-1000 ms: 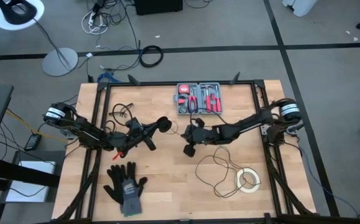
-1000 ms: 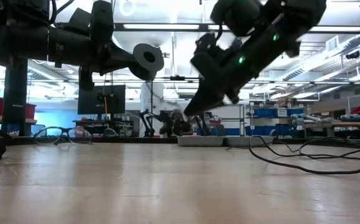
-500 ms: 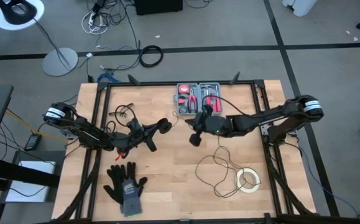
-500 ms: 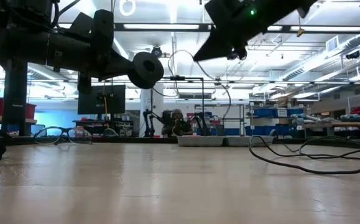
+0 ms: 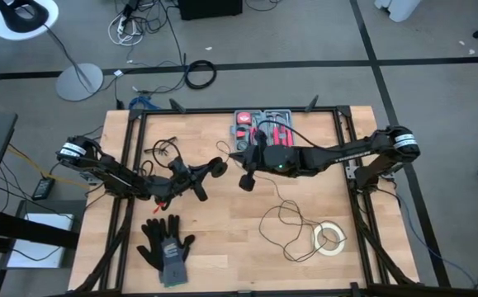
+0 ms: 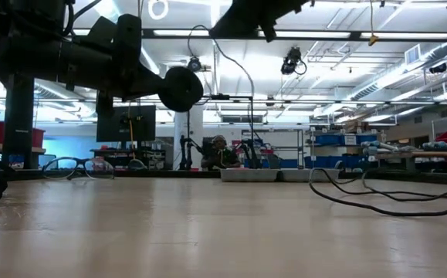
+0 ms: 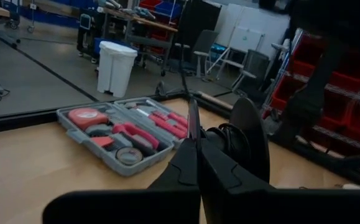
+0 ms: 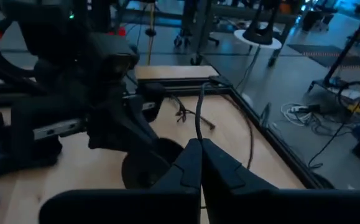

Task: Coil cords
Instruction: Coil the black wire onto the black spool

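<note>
Two dark robot arms meet over the middle of a wooden table (image 5: pixel 222 239), one holding a spool of thin black cord (image 5: pixel 292 223), the other pinching the cord. The left gripper (image 5: pixel 208 172), reaching in from the table's left edge, has its fingers (image 7: pixel 189 168) pressed together on the rim of the cord's round black spool (image 6: pixel 180 88), which hangs in the air at the fingertips and blocks much of the left wrist view. The right gripper (image 5: pixel 244 179), stretched across from the right side, stands just beside it; its fingers (image 8: pixel 192 165) are clamped together on the wire, which rises from them in a thin arc. From there the cord trails down to the table and lies in loose loops near the front right, next to a white tape roll (image 5: pixel 330 239); where exactly the wire runs between the two grippers is too fine to trace from above. In the low view the right gripper is cut off at the upper edge, and only the wire's curve below it shows. An open grey tool case (image 5: pixel 263 130) with red-handled tools sits at the back of the table, partly hidden by the right arm, and a pair of dark gloves (image 5: pixel 166 246) lies near the front left.
</note>
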Robot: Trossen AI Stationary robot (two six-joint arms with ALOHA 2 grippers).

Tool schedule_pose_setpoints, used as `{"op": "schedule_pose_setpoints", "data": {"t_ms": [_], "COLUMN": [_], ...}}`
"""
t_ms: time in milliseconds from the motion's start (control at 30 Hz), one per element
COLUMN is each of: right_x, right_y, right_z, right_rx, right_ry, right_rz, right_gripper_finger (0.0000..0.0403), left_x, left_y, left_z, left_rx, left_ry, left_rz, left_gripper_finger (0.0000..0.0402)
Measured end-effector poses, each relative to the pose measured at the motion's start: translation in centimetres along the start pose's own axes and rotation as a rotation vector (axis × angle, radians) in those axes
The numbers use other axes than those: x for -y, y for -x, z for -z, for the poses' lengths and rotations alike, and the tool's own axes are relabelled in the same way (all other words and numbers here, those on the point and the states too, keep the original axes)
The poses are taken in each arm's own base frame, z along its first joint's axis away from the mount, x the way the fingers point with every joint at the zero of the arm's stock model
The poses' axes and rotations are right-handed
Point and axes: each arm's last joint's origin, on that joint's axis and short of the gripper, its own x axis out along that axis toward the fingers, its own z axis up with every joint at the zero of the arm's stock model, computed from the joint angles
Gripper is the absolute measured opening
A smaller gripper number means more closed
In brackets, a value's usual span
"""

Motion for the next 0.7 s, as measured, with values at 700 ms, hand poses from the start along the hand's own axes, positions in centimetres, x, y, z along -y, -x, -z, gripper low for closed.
{"op": "schedule_pose_setpoints", "data": {"t_ms": [700], "right_x": [-4.6], "right_y": [-3.5], "right_z": [-1.0], "right_rx": [0.110], "right_ry": [0.040], "right_rz": [-0.332], "right_gripper_finger": [0.0000], "left_x": [-1.0], "left_y": [-0.9], "left_z": [-0.3], "left_rx": [0.022], "left_ry": [0.036], "left_rz": [-0.068], "left_gripper_finger": [0.0000]}}
